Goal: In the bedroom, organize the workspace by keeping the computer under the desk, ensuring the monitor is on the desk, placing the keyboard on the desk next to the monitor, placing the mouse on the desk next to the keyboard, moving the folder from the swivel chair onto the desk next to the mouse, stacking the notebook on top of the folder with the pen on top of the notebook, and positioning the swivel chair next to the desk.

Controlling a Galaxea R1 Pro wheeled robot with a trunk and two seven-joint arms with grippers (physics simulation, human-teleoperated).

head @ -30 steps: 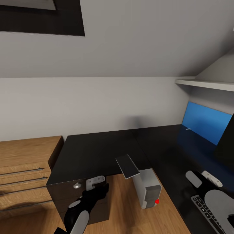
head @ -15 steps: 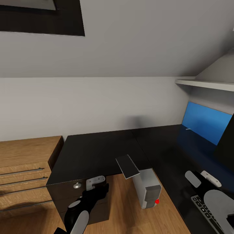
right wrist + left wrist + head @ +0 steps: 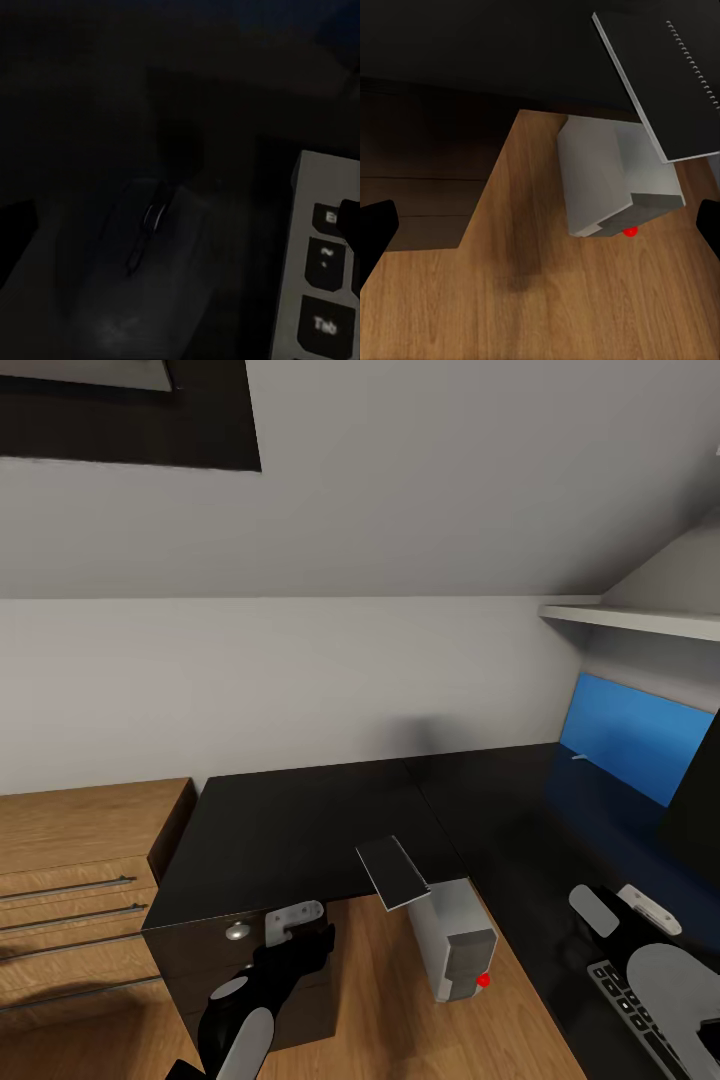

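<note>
Reading "Tab" and "~" on the keyboard [image 3: 322,277], the right wrist view catches a mouse [image 3: 142,277] beside it on the black worktop [image 3: 300,820]; right fingers [image 3: 625,908] and left fingers [image 3: 293,920] look spread, empty. The computer [image 3: 455,950] stands on the floor under a notebook's [image 3: 671,75] overhang

Glossy black top on the desk [image 3: 300,820], mirroring blue off the upright panel [image 3: 630,745]; wood-grain planks for the floor [image 3: 547,300] and oak drawer unit [image 3: 80,860]; matt light-grey casing on the computer [image 3: 455,940]; smooth, faintly sheened shell on the mouse [image 3: 142,270]
</note>
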